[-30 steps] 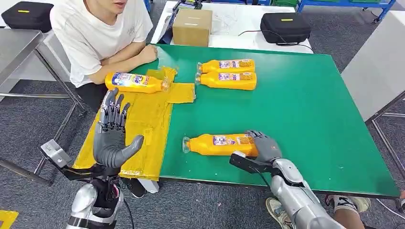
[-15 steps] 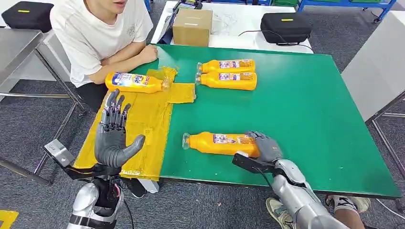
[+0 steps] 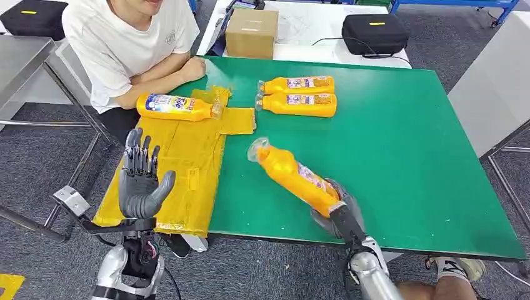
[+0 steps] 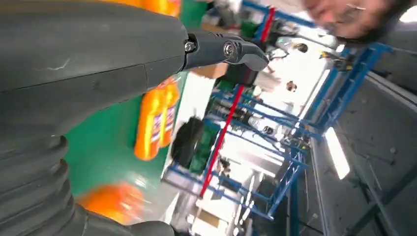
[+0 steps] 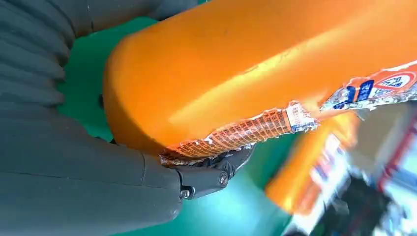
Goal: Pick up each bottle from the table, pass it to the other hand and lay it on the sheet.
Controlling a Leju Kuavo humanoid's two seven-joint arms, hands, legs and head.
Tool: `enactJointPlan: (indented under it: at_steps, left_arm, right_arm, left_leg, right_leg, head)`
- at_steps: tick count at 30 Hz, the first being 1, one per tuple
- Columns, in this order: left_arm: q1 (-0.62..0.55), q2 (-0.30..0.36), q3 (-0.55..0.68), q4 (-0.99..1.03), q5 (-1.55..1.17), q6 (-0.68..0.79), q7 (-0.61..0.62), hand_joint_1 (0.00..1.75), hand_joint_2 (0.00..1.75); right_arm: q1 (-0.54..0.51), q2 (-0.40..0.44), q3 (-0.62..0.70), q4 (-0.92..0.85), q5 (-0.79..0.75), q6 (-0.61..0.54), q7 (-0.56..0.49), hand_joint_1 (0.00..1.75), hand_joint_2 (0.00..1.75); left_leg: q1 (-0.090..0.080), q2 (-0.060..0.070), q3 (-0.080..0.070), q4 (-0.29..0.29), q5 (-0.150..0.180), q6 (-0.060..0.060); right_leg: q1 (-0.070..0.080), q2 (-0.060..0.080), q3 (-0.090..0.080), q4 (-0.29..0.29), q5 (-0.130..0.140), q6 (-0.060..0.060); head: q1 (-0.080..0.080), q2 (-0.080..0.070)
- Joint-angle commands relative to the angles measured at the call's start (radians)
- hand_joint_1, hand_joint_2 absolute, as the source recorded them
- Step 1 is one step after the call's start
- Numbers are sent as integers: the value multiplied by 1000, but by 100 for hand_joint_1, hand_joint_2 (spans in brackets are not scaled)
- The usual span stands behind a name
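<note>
The right robot hand point(image 3: 340, 209) grips an orange bottle point(image 3: 294, 177) at its base, near the front edge of the green table point(image 3: 400, 156). The bottle is lifted off the table and tilted, with its cap end pointing up and toward the yellow sheet point(image 3: 181, 169). In the right wrist view the fingers point(image 5: 206, 174) close around the bottom of the bottle point(image 5: 255, 73), whose label is torn and wrinkled.

The left robot hand point(image 3: 140, 181) holds nothing. It stands upright over the near part of the sheet, palm turned back toward the robot's head, fingers straight and apart, thumb out to the side.

The sheet lies on the left side of the table and hangs a little over its edge. One bottle point(image 3: 175, 106) already lies on the far end of the sheet. Two more bottles point(image 3: 297, 95) lie side by side, touching, on the bare table beyond the sheet. A person in a white shirt point(image 3: 125, 44) sits at the far corner of the sheet, with an arm point(image 3: 165, 81) resting just behind the bottle there.
</note>
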State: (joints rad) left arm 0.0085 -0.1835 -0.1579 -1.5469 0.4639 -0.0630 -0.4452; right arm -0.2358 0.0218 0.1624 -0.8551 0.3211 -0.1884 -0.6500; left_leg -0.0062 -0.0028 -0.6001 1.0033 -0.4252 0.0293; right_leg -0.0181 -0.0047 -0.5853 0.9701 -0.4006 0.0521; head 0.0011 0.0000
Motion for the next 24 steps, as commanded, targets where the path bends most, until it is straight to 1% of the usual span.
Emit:
enactJointPlan:
  at_steps: [1,2,3,5,7,9,11,13,14,15,16,17,19,20,22,24]
  left_arm:
    - [112,0,-3,42,-8,-100,-20,0,175]
    - [112,0,-3,42,-8,-100,-20,0,175]
    - [108,-3,-3,40,-6,-99,-18,0,175]
    - [115,23,-35,43,-44,-144,-21,0,175]
    - [136,28,-59,55,-112,-145,-45,0,175]
    - [149,17,-89,83,-120,-151,-29,0,175]
    - [144,23,-137,110,-158,-148,-30,0,175]
    - [140,24,-151,117,-170,-143,-38,0,175]
    - [128,34,-174,127,-180,-145,-44,0,175]
    - [120,36,-182,134,-179,-148,-43,0,175]
    - [113,33,-184,143,-176,-146,-38,0,175]
    - [99,28,-186,154,-174,-143,-34,0,175]
    - [77,18,-185,163,-171,-142,-33,0,175]
    - [65,11,-187,165,-166,-144,-30,0,175]
    - [53,12,-204,159,-166,-158,-22,0,175]
    - [49,12,-216,157,-168,-163,-19,0,175]
  right_arm:
    - [121,103,-135,-318,-101,17,-25,175,175]
    - [121,103,-135,-318,-101,17,-25,175,175]
    - [120,101,-136,-314,-103,17,-27,175,175]
    - [122,113,-146,-319,-137,27,-48,175,175]
    - [132,124,-137,-335,-148,34,-48,175,175]
    - [139,141,-118,-344,-157,45,-48,175,175]
    - [124,144,-69,-308,-140,70,-48,175,175]
    - [117,146,-50,-295,-130,73,-48,175,175]
    - [99,136,3,-261,-93,84,-43,175,175]
    - [93,140,34,-248,-75,93,-43,175,175]
    - [85,142,76,-233,-44,100,-42,175,175]
    - [74,152,126,-213,-9,97,-41,175,175]
    - [56,167,201,-187,45,76,-47,175,175]
    - [46,180,232,-173,54,63,-48,175,175]
    - [23,193,280,-137,63,48,-41,175,175]
    - [0,203,307,-97,60,45,-39,175,175]
  left_leg:
    - [0,1,2,-1,-2,-2]
    - [0,1,-1,0,-1,-1]
    - [1,1,1,0,-2,-2]
    - [0,0,-3,0,-1,-1]
    - [0,0,-2,0,-1,-2]
    - [0,1,0,0,-2,-2]
    - [0,1,0,-1,-2,-2]
    - [0,1,-1,-1,-1,-2]
    - [0,1,-2,-1,-1,-1]
    - [0,2,0,-1,-2,-2]
    - [0,2,-2,-1,-1,-2]
    - [1,3,1,-1,-2,-2]
    - [1,3,-2,-1,-1,-2]
    - [2,5,0,-1,-2,-3]
    - [1,3,-2,-1,-1,-2]
    - [2,3,-1,-1,-1,-2]
  right_leg:
    - [0,1,2,0,-3,-2]
    - [0,1,-1,0,-2,-1]
    - [0,1,0,0,-3,-2]
    - [0,0,-4,0,-1,-1]
    - [0,0,-3,0,-2,-2]
    - [0,2,-1,0,-2,-3]
    - [0,1,-1,0,-2,-3]
    - [0,1,-2,-1,-2,-2]
    - [-1,1,-3,-1,-1,-2]
    - [0,2,-1,-1,-2,-3]
    - [0,2,-3,-1,-1,-2]
    - [1,3,-1,-1,-2,-3]
    - [1,3,-3,-1,-1,-2]
    - [1,5,-1,-1,-1,-3]
    - [1,3,-4,0,-1,-2]
    - [1,3,-2,-1,-1,-3]
  head:
    - [0,0]
    - [0,0]
    - [0,0]
    - [0,0]
    - [0,0]
    - [0,0]
    - [0,0]
    - [0,0]
    - [0,0]
    - [0,0]
    - [0,0]
    - [0,0]
    - [0,0]
    - [0,0]
    - [0,0]
    - [0,0]
